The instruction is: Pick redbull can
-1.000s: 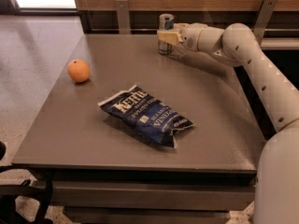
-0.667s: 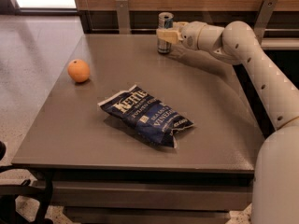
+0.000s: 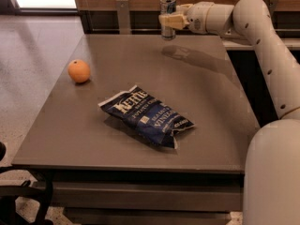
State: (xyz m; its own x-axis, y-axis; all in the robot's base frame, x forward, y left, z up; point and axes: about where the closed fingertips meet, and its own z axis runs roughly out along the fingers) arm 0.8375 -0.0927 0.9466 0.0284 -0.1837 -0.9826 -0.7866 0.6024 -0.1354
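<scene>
The redbull can (image 3: 167, 6) is a slim silver and blue can with a silver top. It is upright at the far edge of the grey table (image 3: 140, 64), held in the air above the surface. My gripper (image 3: 169, 20) reaches in from the right and is shut around the can's middle. The can's lower end (image 3: 168, 33) shows below the fingers. Its shadow lies on the table just under it.
An orange (image 3: 78, 71) sits at the table's left. A blue chip bag (image 3: 147, 116) lies in the middle. A wooden wall with metal brackets (image 3: 123, 13) runs behind the table. My white arm (image 3: 267, 46) spans the right side.
The gripper has risen with the can in it. The can has left the table top and hangs higher against the back wall. The orange and chip bag have not moved.
</scene>
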